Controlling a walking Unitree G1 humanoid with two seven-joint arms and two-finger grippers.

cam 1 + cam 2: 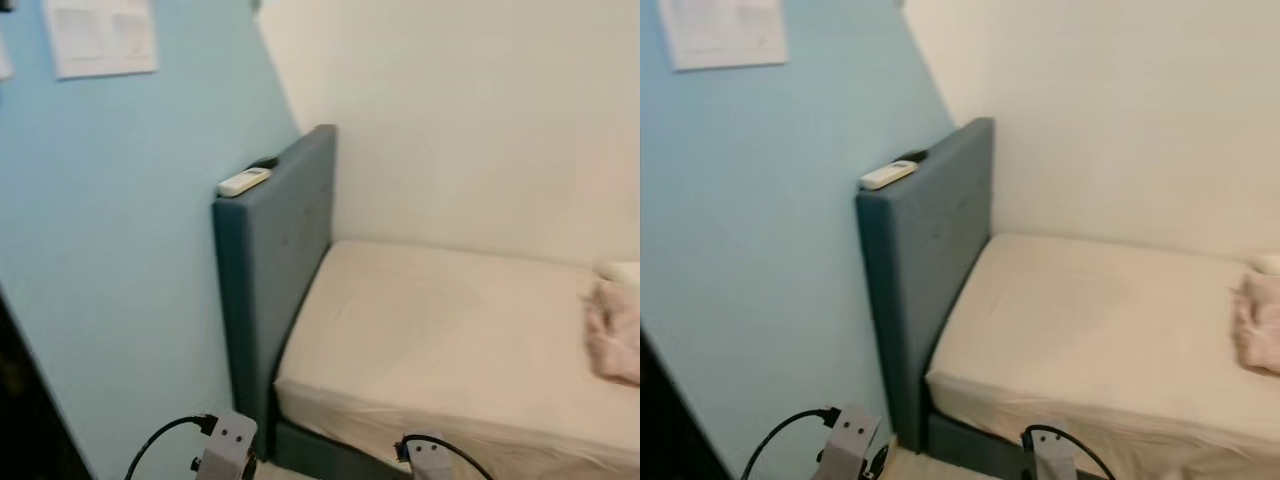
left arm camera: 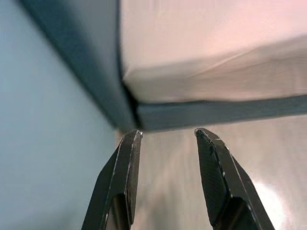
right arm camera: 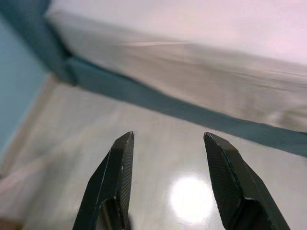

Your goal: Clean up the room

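**Head pair looks down at the bed corner; wrist cameras sit low by the floor**

Both eye views look forward and down from head height at the bed (image 1: 450, 330) and its teal headboard (image 1: 280, 250), sharing nearly the same scene. Each wrist view looks along its open fingers (image 2: 125, 167) (image 3: 115, 177) from low down, apparently close to the glossy floor (image 3: 158, 143), toward the bed's lower edge.

a light blue wall (image 1: 110, 250) meets a cream wall (image 1: 480, 110); a teal headboard (image 1: 275, 250) stands against the blue one, heading a cream mattress (image 1: 440, 340) over glossy pale floor (image 3: 158, 158).
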